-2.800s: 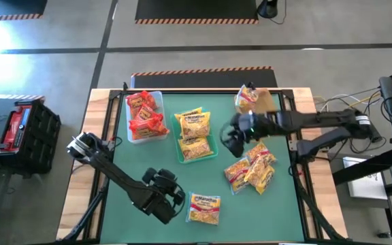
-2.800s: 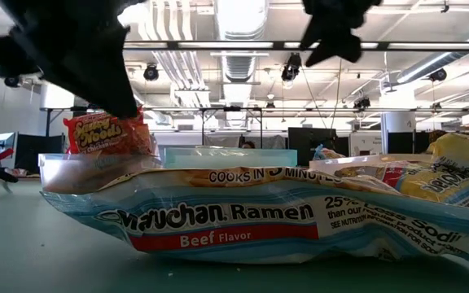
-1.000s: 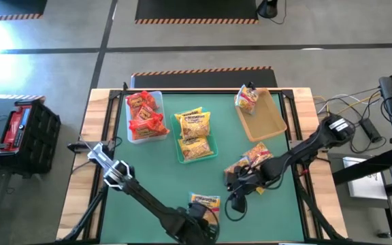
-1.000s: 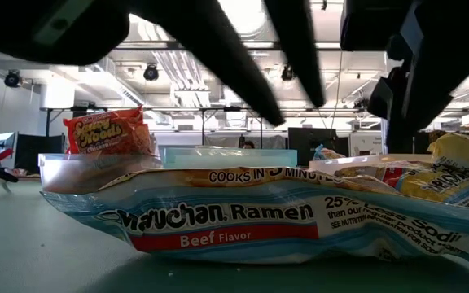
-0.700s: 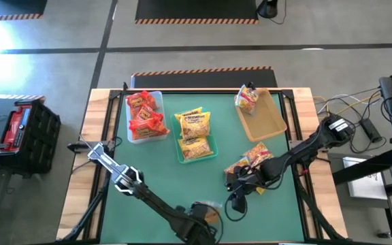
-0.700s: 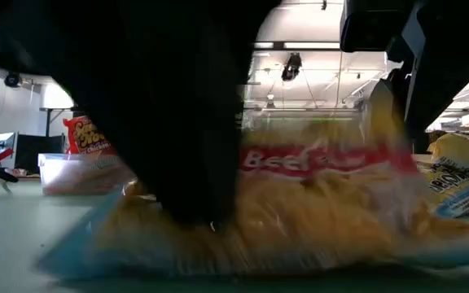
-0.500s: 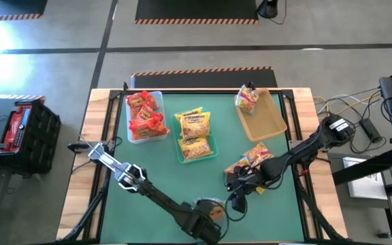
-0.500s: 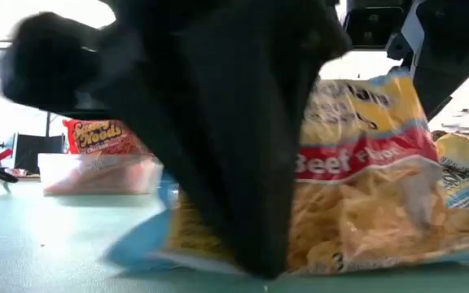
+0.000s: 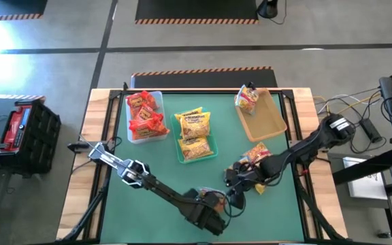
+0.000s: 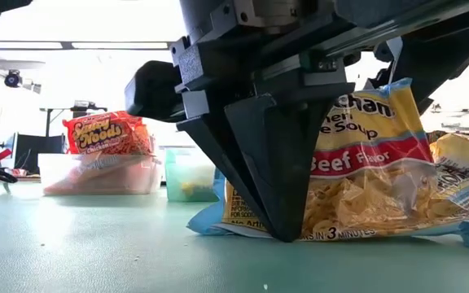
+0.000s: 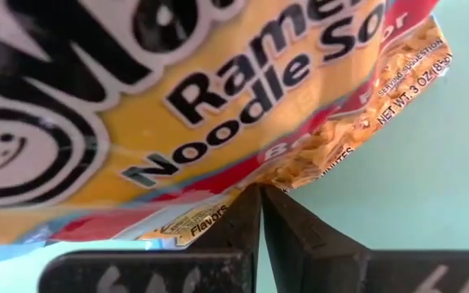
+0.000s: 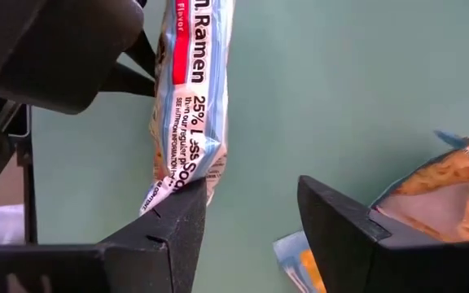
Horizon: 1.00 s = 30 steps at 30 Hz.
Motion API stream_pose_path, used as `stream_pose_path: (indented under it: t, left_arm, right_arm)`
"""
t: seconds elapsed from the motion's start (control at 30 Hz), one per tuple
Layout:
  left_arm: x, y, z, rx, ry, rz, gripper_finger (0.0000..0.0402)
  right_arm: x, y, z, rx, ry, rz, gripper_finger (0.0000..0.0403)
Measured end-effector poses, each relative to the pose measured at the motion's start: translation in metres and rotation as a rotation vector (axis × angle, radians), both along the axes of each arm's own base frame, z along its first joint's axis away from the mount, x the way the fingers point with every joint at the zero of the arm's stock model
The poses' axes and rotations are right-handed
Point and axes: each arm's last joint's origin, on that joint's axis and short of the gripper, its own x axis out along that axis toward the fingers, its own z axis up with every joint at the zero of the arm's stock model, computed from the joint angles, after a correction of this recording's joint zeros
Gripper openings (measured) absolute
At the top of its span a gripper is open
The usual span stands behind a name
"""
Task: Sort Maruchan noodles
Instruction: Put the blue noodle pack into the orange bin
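A yellow Maruchan beef packet (image 10: 365,179) stands tipped up on the green mat near the table's near edge, also seen in the high view (image 9: 218,197). My left gripper (image 9: 209,207) is shut at its lower edge. My right gripper (image 12: 251,220) hovers open just to the packet's right, with one finger (image 12: 169,228) close beside a corner of the packet (image 12: 190,122). A loose pile of yellow and pink-red packets (image 9: 254,160) lies on the mat behind the right gripper. My left gripper pinches the packet's lower long edge (image 11: 218,210) between its two fingertips. The fingers (image 10: 282,220) come steeply from above, their tips down at the mat. The packet leans upright behind them, printed face out, with its bottom edge (image 10: 357,234) on the mat.
A clear bin (image 9: 145,114) of red-orange packets and a teal bin (image 9: 194,129) of yellow ones stand at the far left and centre. A tan bin (image 9: 267,116) at the far right has one packet (image 9: 247,99) on its corner. Bare mat lies at the near left.
My left gripper has gone down and toward the table's right along the near edge, rolled its wrist, and shut on the beef packet. The packet, which lay flat, has been tipped up onto its long edge and shifted a little to the right.
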Motion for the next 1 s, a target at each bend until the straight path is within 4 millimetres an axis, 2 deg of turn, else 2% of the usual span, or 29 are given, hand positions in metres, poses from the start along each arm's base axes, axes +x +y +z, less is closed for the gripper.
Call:
stream_pose_path:
  t: [0.27,0.37,0.7,1.0]
  left_arm:
    - [-0.001,0.000,-0.002,0.004,0.007,-0.008,0.0000]
    - [-0.001,0.000,-0.002,0.004,0.009,-0.011,0.0000]
    - [-0.002,0.000,-0.002,0.003,0.019,-0.010,0.0000]
    - [-0.005,-0.004,-0.002,0.002,0.015,0.010,0.0000]
  right_arm:
    - [-0.005,-0.019,0.026,0.029,-0.057,-0.030,0.0211]
    - [-0.005,-0.021,0.029,0.034,-0.071,-0.035,0.0224]
    - [0.014,-0.016,0.009,0.124,-0.066,0.016,0.0272]
    - [0.026,-0.010,-0.012,0.148,-0.055,0.032,0.0281]
